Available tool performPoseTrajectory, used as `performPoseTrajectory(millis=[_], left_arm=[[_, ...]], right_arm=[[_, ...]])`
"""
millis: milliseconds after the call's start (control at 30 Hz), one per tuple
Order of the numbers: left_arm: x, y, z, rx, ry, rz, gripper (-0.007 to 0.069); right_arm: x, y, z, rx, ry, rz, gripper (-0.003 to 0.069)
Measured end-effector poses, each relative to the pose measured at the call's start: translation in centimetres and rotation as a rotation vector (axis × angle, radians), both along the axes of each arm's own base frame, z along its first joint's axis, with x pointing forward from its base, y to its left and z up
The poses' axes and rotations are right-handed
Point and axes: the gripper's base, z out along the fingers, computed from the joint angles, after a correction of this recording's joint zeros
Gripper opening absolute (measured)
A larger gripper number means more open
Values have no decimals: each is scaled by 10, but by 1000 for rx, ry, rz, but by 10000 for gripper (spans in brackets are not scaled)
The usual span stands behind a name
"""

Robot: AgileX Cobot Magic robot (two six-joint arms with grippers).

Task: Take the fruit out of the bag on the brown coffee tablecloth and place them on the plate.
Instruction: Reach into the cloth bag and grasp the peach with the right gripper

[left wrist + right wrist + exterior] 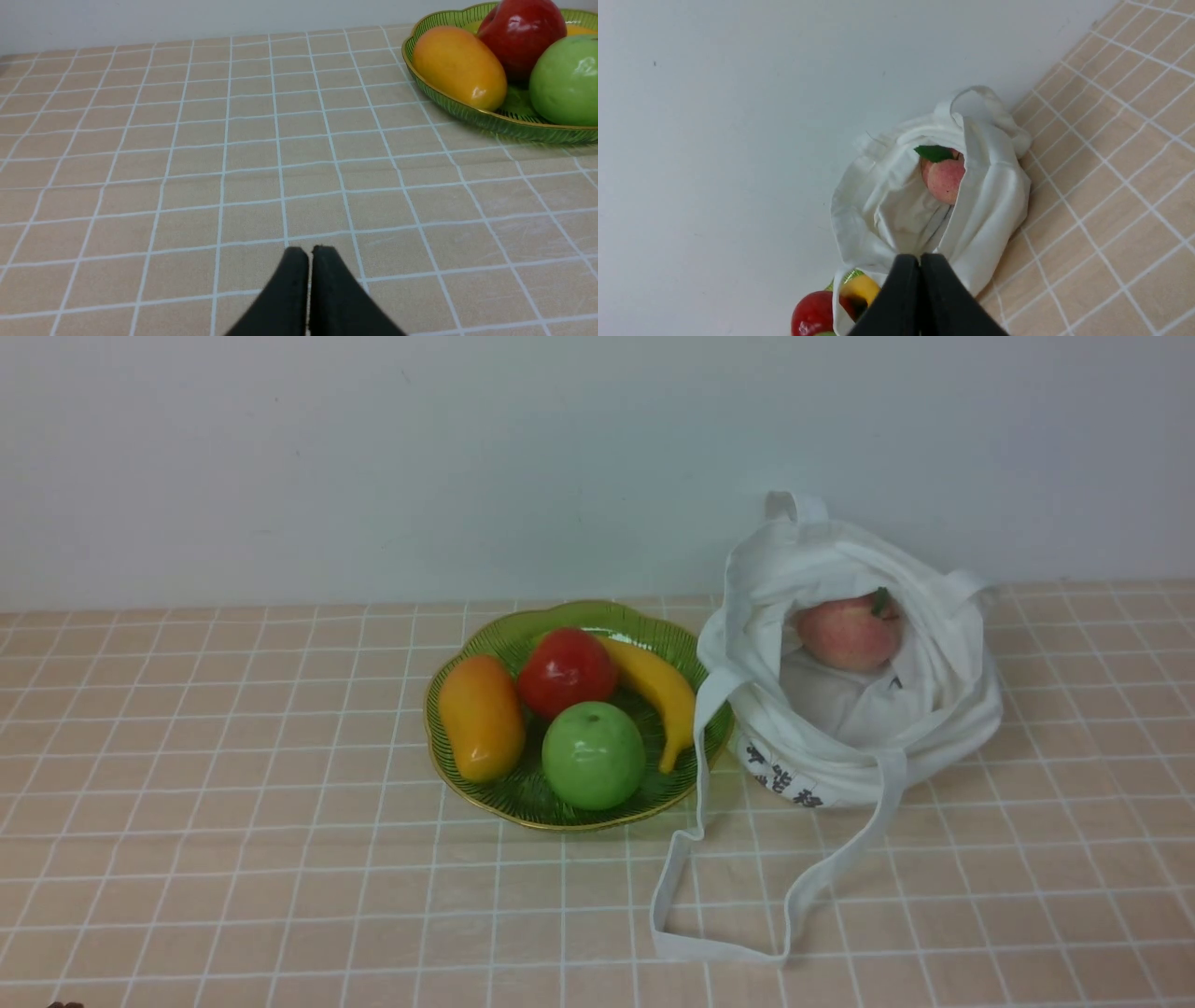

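Left pincer (pixel 309 252) and right pincer (pixel 920 257) pressed together; fruit (pixel 848 633) lies inside bag (pixel 952 709), whose slack cloth may snag and lift with it.

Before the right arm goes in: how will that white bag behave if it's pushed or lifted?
Probably floppy: the bag slumps in folds and its strap trails limp on the tablecloth, so a push would likely crumple it, not slide it. Lifted by one wall, it may sag shut over the fruit. Thin cloth, so probably light and easily dragged.
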Motion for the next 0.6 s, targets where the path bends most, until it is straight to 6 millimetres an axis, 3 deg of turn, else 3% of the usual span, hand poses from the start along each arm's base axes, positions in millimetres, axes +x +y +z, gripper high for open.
performPoseTrajectory(millis=[267, 333, 400, 500, 533, 600], left_arm=[[0, 0, 0, 0, 0, 0, -8], [0, 0, 0, 0, 0, 0, -8], [0, 0, 0, 0, 0, 0, -8], [0, 0, 0, 0, 0, 0, -8], [0, 0, 0, 0, 0, 0, -8], [0, 0, 0, 0, 0, 0, -8]], right_arm=[[0, -4, 8, 6, -76, -43, -13], [-1, -4, 18, -36, -106, -43, -13], [-8, -4, 56, -184, -204, -50, -13], [-9, -1, 93, -305, -215, -31, -13], [1, 2, 112, -386, -125, 16, -13], [18, 5, 124, -443, 22, 91, -13]])
